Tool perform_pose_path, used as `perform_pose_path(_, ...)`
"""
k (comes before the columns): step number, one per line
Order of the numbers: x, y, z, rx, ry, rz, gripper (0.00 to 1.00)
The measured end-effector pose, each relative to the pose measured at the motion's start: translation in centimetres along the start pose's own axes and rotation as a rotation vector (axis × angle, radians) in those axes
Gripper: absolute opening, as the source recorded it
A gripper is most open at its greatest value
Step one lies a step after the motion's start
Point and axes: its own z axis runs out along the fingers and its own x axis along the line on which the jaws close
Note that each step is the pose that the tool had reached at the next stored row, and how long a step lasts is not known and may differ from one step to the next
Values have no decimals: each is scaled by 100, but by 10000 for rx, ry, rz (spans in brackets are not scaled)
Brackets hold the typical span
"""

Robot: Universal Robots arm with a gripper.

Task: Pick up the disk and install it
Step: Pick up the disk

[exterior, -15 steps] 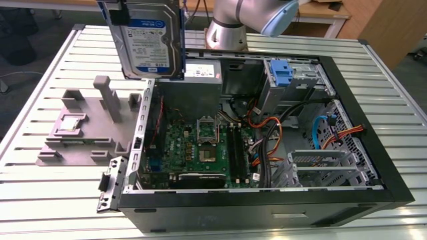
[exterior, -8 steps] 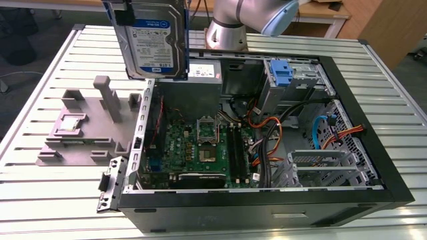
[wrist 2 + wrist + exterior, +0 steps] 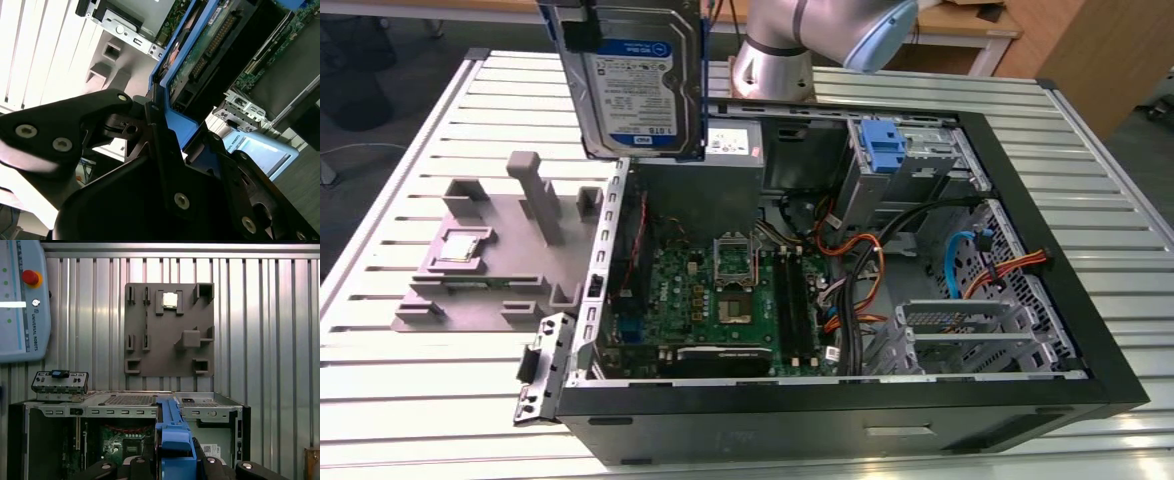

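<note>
Gripper (image 3: 167, 127) clamped on disk (image 3: 640, 90), aloft over open computer case (image 3: 854, 405), motherboard (image 3: 720, 295) inside.

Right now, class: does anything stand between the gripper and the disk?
No, nothing visible. The gripper is shut on the blue carrier of the disk, held above the open computer case.

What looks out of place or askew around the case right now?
Nothing looks spilled or damaged. The disk hangs upright in the gripper above the open computer case; a grey metal bracket juts outside its corner.
</note>
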Motion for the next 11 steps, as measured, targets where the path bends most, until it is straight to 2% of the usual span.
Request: perform_pose_path(11,2,-124,0,0,0,0,37)
